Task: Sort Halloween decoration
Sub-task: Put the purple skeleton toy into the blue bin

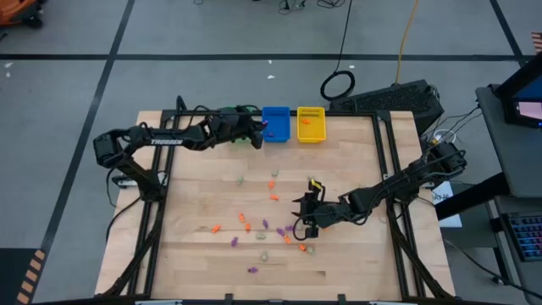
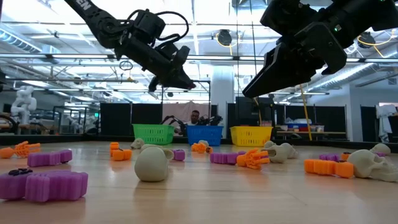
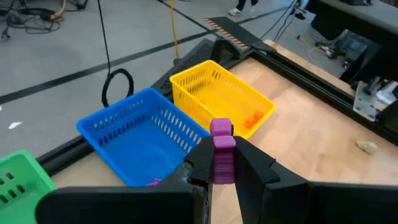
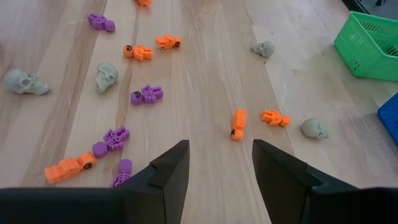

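purple trinkets lie closest to the low camera, flat on the light wooden table, with a pale skull just behind them.

the table carries both dark arms. the left arm reaches along the far edge toward the bins, and the right arm stretches in from the right side to the middle of the table.

three small rectangular bins stand in a row at the far edge: the green bin, the blue bin and the yellow bin, each just beside the next. a few orange pieces lie inside the yellow bin, and a bit of purple shows at the bottom of the blue bin.

the left gripper hangs above the left edge of the blue bin, its fingers clenched on a purple decoration that stands upright between them.

the right gripper hovers over the scattered pieces, its fingers spread apart with nothing between them.

the halloween decoration is strewn over the middle and front of the table. in the right wrist view there are orange pieces, purple pieces and pale greenish-beige skulls, most lying apart from one another. one skull lies near the green bin, and another lies just beside an orange piece.
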Tool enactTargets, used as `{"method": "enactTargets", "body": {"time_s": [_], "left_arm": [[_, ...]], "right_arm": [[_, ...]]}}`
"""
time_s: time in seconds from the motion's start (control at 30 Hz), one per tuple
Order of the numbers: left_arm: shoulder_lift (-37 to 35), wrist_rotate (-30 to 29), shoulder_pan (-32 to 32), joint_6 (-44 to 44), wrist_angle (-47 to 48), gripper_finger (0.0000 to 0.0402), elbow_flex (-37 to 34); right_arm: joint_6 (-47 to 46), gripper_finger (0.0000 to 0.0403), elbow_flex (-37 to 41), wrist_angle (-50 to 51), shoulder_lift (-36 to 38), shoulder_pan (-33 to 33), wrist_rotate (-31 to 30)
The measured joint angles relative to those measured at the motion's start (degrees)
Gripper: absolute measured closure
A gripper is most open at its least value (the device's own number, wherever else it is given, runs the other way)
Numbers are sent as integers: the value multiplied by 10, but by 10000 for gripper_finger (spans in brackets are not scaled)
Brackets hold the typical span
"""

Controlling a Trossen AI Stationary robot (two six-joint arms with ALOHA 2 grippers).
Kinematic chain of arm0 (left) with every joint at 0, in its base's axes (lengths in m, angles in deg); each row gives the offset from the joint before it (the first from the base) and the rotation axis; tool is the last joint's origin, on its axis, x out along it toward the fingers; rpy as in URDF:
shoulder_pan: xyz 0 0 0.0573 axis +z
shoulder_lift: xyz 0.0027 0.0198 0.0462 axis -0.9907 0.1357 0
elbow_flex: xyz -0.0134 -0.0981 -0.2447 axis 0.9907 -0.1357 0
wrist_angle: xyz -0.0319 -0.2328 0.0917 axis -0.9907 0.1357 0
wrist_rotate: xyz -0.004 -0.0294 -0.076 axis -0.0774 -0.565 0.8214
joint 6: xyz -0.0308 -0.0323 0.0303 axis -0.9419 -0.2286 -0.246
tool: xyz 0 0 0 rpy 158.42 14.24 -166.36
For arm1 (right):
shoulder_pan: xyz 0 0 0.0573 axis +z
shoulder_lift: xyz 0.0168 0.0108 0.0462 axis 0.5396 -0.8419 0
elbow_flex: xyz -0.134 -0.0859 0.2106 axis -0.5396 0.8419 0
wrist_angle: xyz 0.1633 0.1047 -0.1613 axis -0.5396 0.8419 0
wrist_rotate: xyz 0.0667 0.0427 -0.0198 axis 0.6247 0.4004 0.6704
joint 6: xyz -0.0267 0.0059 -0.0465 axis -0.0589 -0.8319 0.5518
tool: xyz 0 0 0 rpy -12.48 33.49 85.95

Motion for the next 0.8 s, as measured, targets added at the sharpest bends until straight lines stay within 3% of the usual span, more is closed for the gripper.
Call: {"method": "enactTargets", "body": {"time_s": [0.57, 0.8], "left_arm": [[156, -1, 8, 0, -21, 359, 64], [188, 12, 8, -15, -20, 359, 72]], "right_arm": [[2, 239, 0, 0, 0, 0, 0], [2, 239, 0, 1, 0, 0, 0]]}}
